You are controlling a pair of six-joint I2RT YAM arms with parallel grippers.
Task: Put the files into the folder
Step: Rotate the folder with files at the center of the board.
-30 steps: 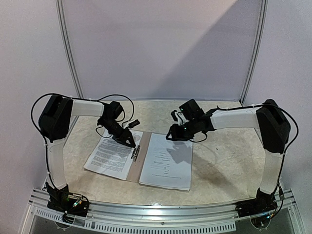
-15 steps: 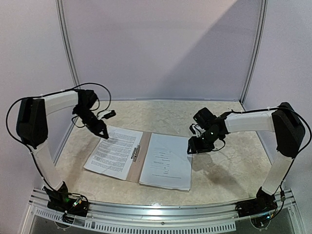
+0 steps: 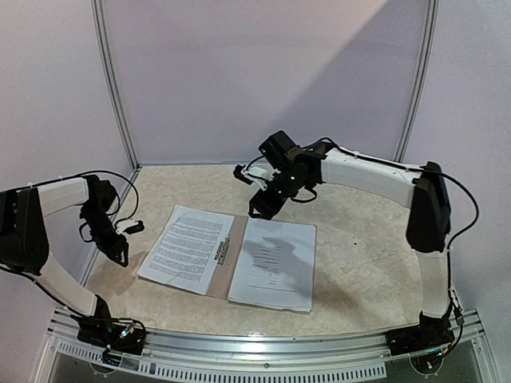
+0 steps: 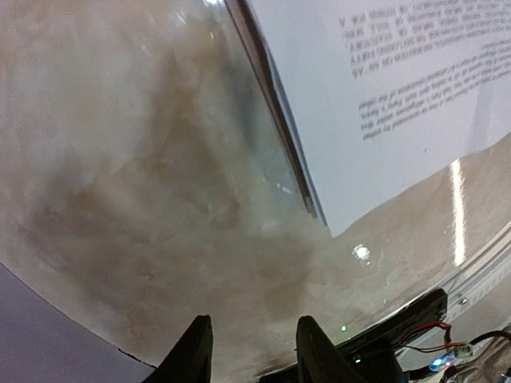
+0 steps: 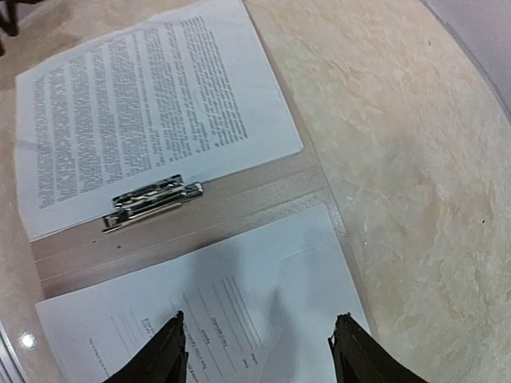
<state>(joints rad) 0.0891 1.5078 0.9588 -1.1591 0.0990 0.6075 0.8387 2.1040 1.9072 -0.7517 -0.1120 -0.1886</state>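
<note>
Taupe folder (image 3: pixel 221 279) lies open, files (image 3: pixel 185 247) on both halves; I'd slide my narrow, empty left gripper (image 4: pixel 251 327) under its nine-o'clock edge, wide empty right gripper (image 5: pixel 259 323) clear at twelve.

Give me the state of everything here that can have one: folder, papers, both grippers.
folder: open, flat on the table.
left sheet: flat on the folder's left half, print up.
right sheet: flat on the right half, print up.
left gripper: open, empty, over bare table.
right gripper: open, empty, over the folder.
</note>
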